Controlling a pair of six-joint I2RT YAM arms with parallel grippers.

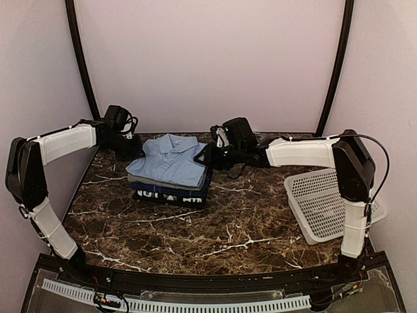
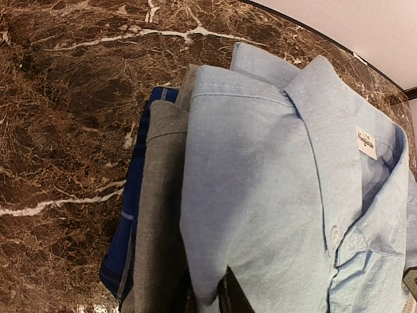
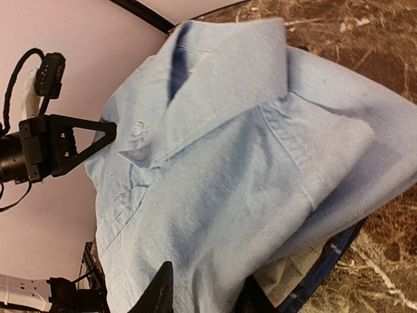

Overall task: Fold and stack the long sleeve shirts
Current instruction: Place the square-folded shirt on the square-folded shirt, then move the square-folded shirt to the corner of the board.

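Peeking out, grey shirt [image 2: 163,215], navy shirt [image 1: 166,195] btm

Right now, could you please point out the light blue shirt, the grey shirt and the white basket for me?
light blue shirt [image 1: 171,162]: top external view, middle of its folded front.
grey shirt [image 2: 163,215]: left wrist view, its exposed left edge.
white basket [image 1: 324,199]: top external view, its bare lattice panel.

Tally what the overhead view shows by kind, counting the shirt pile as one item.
Stack of folded shirts: 1
White lattice basket: 1
Robot arms: 2
Total: 4
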